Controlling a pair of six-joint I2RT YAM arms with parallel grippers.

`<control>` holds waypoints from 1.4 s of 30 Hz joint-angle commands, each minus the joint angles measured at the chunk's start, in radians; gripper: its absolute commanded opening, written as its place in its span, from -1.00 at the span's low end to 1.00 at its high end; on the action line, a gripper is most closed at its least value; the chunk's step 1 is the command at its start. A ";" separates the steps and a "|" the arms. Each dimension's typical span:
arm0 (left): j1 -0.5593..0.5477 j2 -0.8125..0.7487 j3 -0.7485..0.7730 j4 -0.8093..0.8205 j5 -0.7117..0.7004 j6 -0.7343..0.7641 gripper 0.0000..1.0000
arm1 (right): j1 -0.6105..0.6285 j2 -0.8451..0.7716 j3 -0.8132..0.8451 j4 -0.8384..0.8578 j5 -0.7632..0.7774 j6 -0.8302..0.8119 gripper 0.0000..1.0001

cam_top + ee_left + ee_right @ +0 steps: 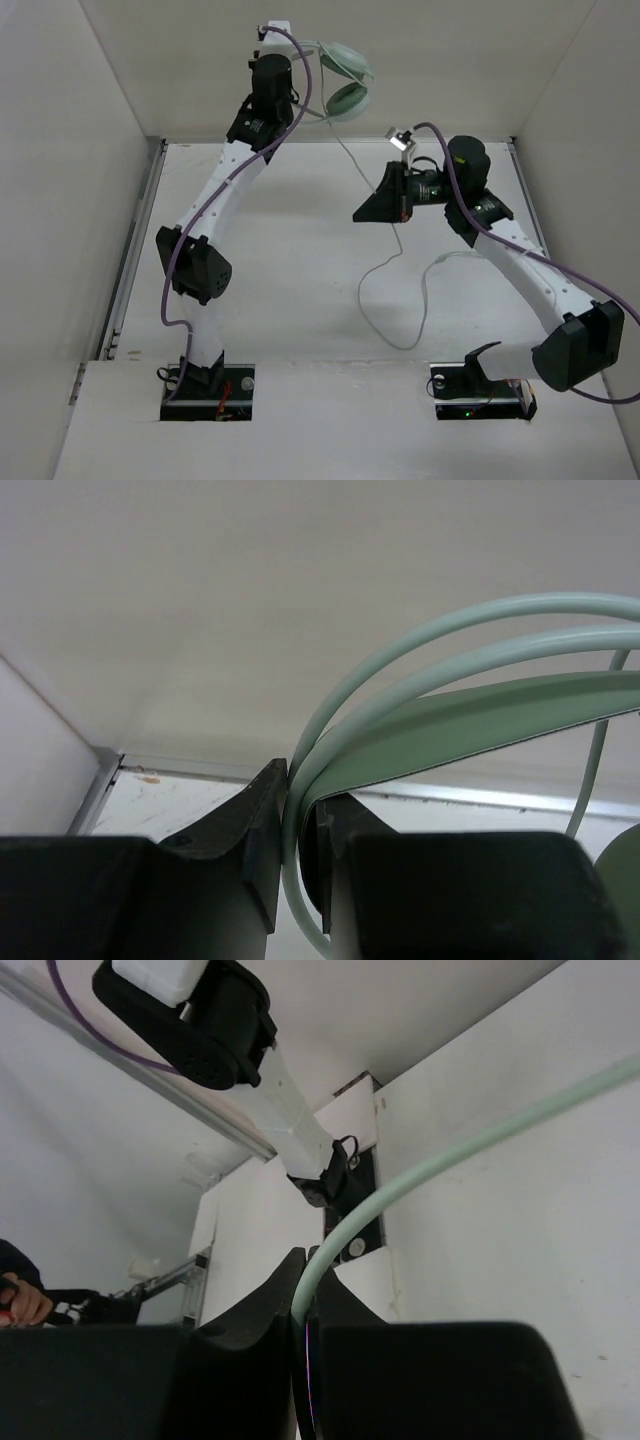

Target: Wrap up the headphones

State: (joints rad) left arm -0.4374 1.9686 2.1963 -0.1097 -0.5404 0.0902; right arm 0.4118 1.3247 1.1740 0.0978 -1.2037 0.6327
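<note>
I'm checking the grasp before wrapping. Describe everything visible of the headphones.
The headphones are pale mint green and plastic-looking, raised in the air near the far wall. The left gripper is shut on the headband, which is two thin arcs over a flat strap. Two round ear cups hang beside that gripper. A long thin cable runs down from them, is pinched in the shut right gripper, then trails in a loose loop on the table.

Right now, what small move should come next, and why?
Probably carry the cable up toward the headphones to lay a first turn: left jaws hold the headband raised, right jaws are shut on the cable midway, and its slack loops on the table.
</note>
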 commanded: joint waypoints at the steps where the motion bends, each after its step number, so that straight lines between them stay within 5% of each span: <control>1: -0.028 -0.056 -0.061 0.148 -0.044 0.051 -0.97 | -0.023 -0.004 0.165 -0.222 -0.030 -0.197 -0.85; 8: -0.074 -0.091 -0.263 0.159 -0.032 0.120 -0.97 | -0.097 0.070 0.547 -0.766 0.128 -0.650 -0.77; 14: -0.131 -0.140 -0.363 0.107 0.042 0.151 -0.97 | -0.009 0.146 0.702 -1.190 0.628 -1.198 -0.91; 20: -0.183 -0.212 -0.438 0.035 0.178 0.157 -0.98 | -0.026 0.111 0.667 -1.051 0.864 -1.245 -0.98; 27: -0.249 -0.286 -0.494 -0.044 0.319 0.148 -0.98 | -0.084 0.064 0.537 -0.652 1.139 -1.332 -1.00; 35: -0.306 -0.349 -0.512 -0.070 0.433 0.120 -0.98 | -0.127 0.090 0.435 -0.377 1.216 -1.345 -1.00; 42: -0.298 -0.396 -0.446 -0.090 0.529 0.040 -0.97 | -0.216 0.137 0.385 -0.357 1.112 -1.198 -0.89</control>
State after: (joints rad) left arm -0.7433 1.6661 1.6794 -0.2447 -0.0948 0.2092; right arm 0.2348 1.4452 1.5726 -0.3599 -0.0608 -0.6575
